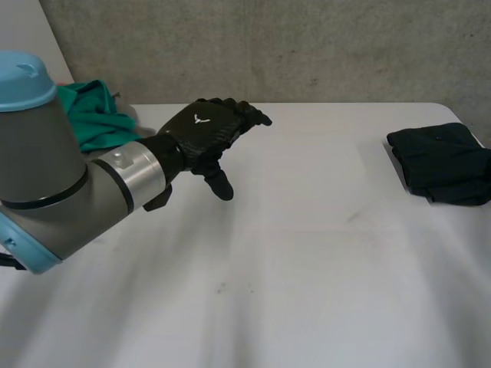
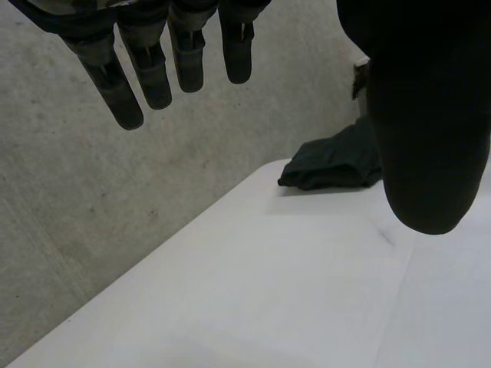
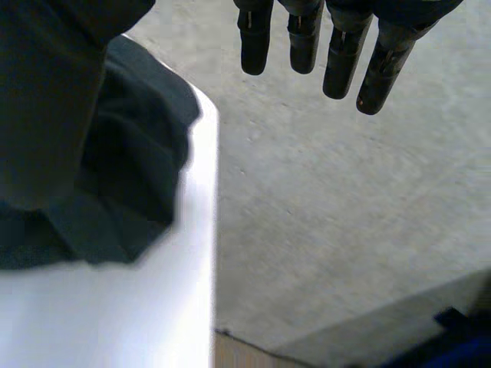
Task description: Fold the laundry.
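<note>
Reaching in over the near left part of the white table, the left arm is being held above bare surface. The left hand is being carried over the table's left middle with its fingers straight and slightly apart and its thumb hanging down, so nothing is being gripped. Farther back, at the table's right edge, a dark garment is being left in a compact folded stack, and this piece is being judged as done. The right hand is being held just beside that stack at the table's edge, its fingers straight and spread, clamped on nothing. At the table's far left corner, a green cloth is being left in a crumpled heap. That is being taken as a piece yet to be fetched, spread and folded, so the work is being judged only partly complete.
</note>
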